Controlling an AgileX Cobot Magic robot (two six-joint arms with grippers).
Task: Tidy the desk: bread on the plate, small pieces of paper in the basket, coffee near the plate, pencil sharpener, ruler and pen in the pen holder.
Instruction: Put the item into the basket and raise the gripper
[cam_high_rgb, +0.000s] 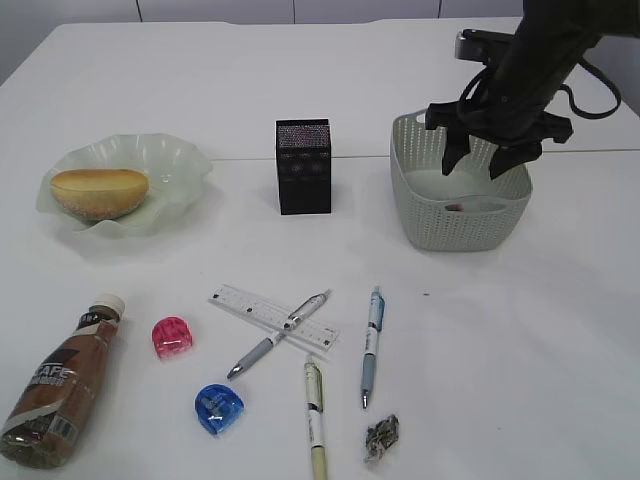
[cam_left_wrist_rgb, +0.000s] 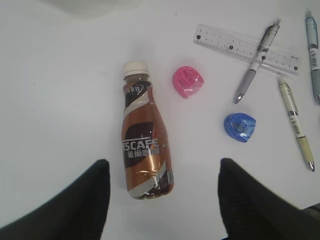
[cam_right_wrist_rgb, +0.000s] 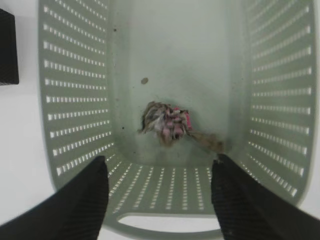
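My right gripper (cam_high_rgb: 480, 160) hangs open over the grey-green basket (cam_high_rgb: 450, 215); a crumpled paper piece (cam_right_wrist_rgb: 165, 122) lies on the basket floor, free of the fingers. Another paper wad (cam_high_rgb: 381, 438) lies on the desk. The bread (cam_high_rgb: 98, 192) rests on the wavy plate (cam_high_rgb: 170, 160). Lying on its side at front left is the coffee (cam_left_wrist_rgb: 145, 150), with my left gripper (cam_left_wrist_rgb: 164, 200) open above its base. A pink sharpener (cam_high_rgb: 172, 337), a blue sharpener (cam_high_rgb: 219, 408), the ruler (cam_high_rgb: 240, 300) and three pens (cam_high_rgb: 372, 345) lie loose. The pen holder (cam_high_rgb: 303, 166) stands upright.
A grey pen (cam_high_rgb: 280, 332) lies across the ruler, and a yellow-green pen (cam_high_rgb: 315, 415) lies near the desk's front edge. The white desk (cam_high_rgb: 540, 350) has a seam line across it behind the basket. The pen holder's corner (cam_right_wrist_rgb: 7, 47) shows left of the basket.
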